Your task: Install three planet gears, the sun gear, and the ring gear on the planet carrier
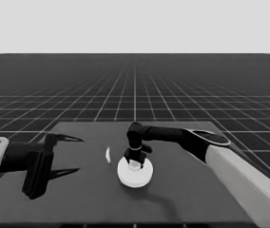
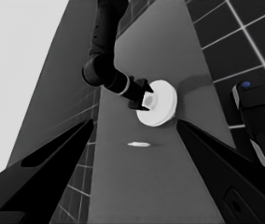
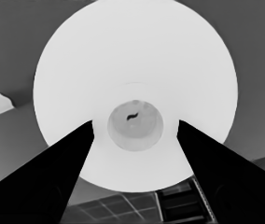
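- The right end effector (image 1: 134, 160) is held directly above the larger round part (image 1: 135, 174), fingers spread, straddling its centre hole.
- The left end effector (image 1: 66, 154) is parked at the desk's (image 1: 182, 194) left, released.

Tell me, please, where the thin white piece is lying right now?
In the head view the thin white piece lies on the table near its middle, just left of the larger round part, apart from it.
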You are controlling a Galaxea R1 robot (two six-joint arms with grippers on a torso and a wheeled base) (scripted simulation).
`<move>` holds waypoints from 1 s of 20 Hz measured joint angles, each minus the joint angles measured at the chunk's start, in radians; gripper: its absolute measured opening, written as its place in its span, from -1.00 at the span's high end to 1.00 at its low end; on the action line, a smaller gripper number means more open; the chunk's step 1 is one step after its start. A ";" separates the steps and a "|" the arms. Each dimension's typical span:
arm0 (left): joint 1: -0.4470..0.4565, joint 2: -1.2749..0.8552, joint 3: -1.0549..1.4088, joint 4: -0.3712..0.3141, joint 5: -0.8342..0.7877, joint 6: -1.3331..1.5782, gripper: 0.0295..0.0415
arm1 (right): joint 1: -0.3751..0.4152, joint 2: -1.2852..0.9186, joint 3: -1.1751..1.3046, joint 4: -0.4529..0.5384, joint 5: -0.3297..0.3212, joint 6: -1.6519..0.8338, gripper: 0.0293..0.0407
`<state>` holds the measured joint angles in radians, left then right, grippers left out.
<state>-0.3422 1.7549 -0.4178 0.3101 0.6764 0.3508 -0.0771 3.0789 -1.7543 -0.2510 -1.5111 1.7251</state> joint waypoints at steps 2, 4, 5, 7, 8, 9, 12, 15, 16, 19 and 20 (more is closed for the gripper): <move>0.000 0.000 0.000 0.000 0.000 0.000 -0.49 | 0.000 0.000 0.000 0.000 0.000 0.017 0.08; 0.000 0.000 0.000 0.000 0.000 0.000 -0.49 | 0.000 0.000 0.000 0.000 0.000 0.035 0.08; 0.000 0.000 0.000 0.000 0.000 0.000 -0.49 | 0.000 0.000 0.000 0.000 0.000 0.044 0.08; 0.000 0.000 0.000 0.000 0.000 0.000 -0.49 | 0.000 0.000 0.000 0.000 0.000 0.061 0.08; 0.000 0.000 0.000 0.000 0.000 0.000 -0.49 | 0.000 0.000 0.000 0.000 0.000 0.070 0.08; 0.000 0.000 0.000 0.000 0.000 0.000 -0.49 | 0.000 0.000 0.000 0.000 0.000 0.078 0.08; 0.000 0.000 0.000 0.000 0.000 0.000 -0.49 | 0.000 0.000 0.000 0.000 0.000 0.105 0.08; 0.000 0.000 0.000 0.000 0.000 0.000 -0.49 | -0.001 0.000 0.000 0.000 0.000 0.127 -0.39; 0.000 0.000 0.000 0.000 0.000 0.000 -0.49 | -0.001 0.000 0.000 0.000 0.000 0.130 -0.55; 0.000 0.000 0.000 0.000 0.000 0.000 -0.49 | -0.002 0.000 0.000 0.000 0.000 0.134 -0.61; 0.000 0.000 0.000 0.000 0.000 0.000 -0.49 | -0.002 0.000 0.000 0.000 0.000 0.134 -0.61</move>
<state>-0.3422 1.7549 -0.4178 0.3101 0.6764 0.3508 -0.0789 3.0786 -1.7547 -0.2513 -1.5109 1.8594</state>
